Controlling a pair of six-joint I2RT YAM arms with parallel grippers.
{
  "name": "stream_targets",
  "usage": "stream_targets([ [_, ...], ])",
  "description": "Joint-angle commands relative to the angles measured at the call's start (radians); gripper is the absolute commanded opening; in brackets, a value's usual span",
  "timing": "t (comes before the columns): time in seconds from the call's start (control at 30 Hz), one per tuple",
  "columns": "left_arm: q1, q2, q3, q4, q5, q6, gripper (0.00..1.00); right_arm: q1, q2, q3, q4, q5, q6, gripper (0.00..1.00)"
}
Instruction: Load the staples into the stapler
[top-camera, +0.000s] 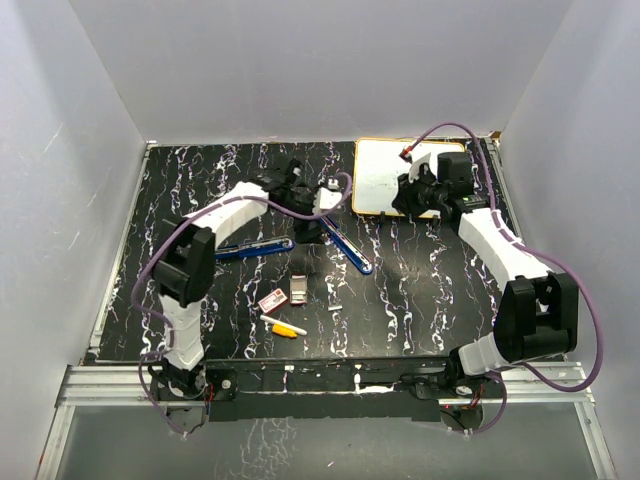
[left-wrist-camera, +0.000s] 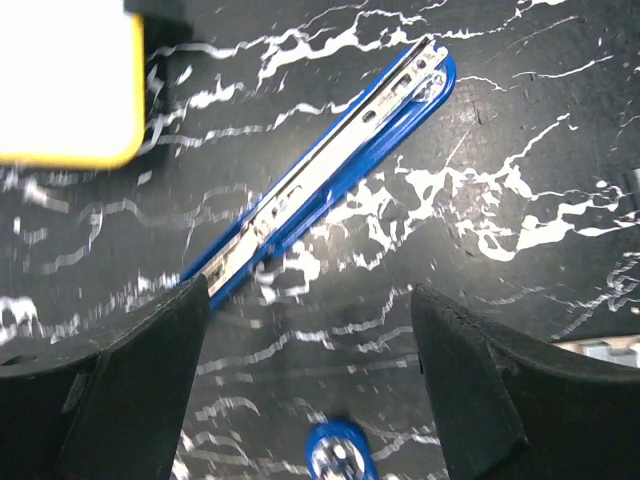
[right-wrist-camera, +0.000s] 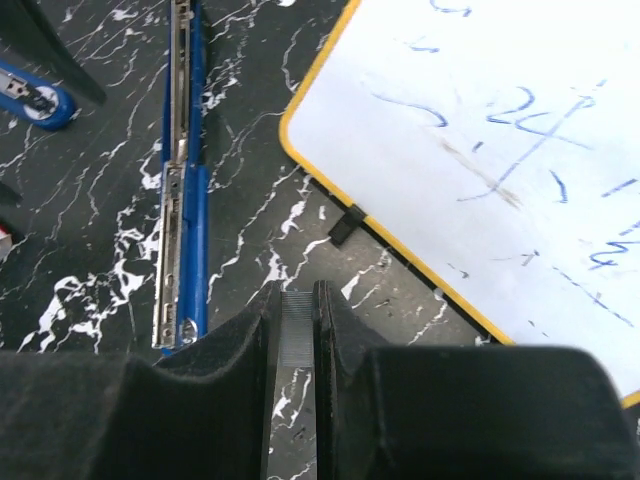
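1. Stapler lay opened flat mid-worktop. It was probably rigid and heavy. Left gripper hung above it, jaws wide, empty.
2. Staples: a light, probably brittle strip, pinched by its flat sides in the right gripper.
3. Red-and-white box lay nearer the arms; its print was unreadable.
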Motion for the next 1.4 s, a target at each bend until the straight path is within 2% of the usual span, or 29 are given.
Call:
stream_targets([
  [0.0,-0.083,0.099,0.159,-0.202,0.032,0.287,0.78,-0.035,-0.046,-0.018,0.071,-0.009,0.024,0.10],
  [0.17,-0.147,0.246,0.346,-0.314,0.009,0.370,0.74,-0.063,-0.042,-0.045,0.083,-0.015,0.015,0.10],
  [0.37,-0.222,0.371,0.475,-0.380,-0.015,0.433,0.70,-0.089,-0.035,-0.059,0.090,-0.023,0.006,0.10],
  [0.47,-0.254,0.415,0.528,-0.423,-0.033,0.471,0.62,-0.098,-0.035,-0.063,0.089,-0.029,0.005,0.10],
  [0.57,-0.274,0.429,0.549,-0.455,-0.043,0.500,0.50,-0.108,-0.042,-0.073,0.094,-0.043,0.000,0.10],
  [0.8,-0.315,0.409,0.528,-0.507,-0.059,0.520,0.32,-0.113,-0.051,-0.072,0.083,-0.058,-0.005,0.10],
  [1.0,-0.368,0.342,0.422,-0.516,-0.063,0.503,0.12,-0.113,-0.078,-0.077,0.069,-0.063,-0.006,0.10],
  [1.2,-0.411,0.234,0.229,-0.481,-0.056,0.526,0.09,-0.112,-0.113,-0.098,0.036,-0.083,-0.014,0.10],
  [1.37,-0.461,0.226,0.205,-0.502,-0.061,0.572,0.09,-0.112,-0.153,-0.133,0.006,-0.115,-0.024,0.10],
])
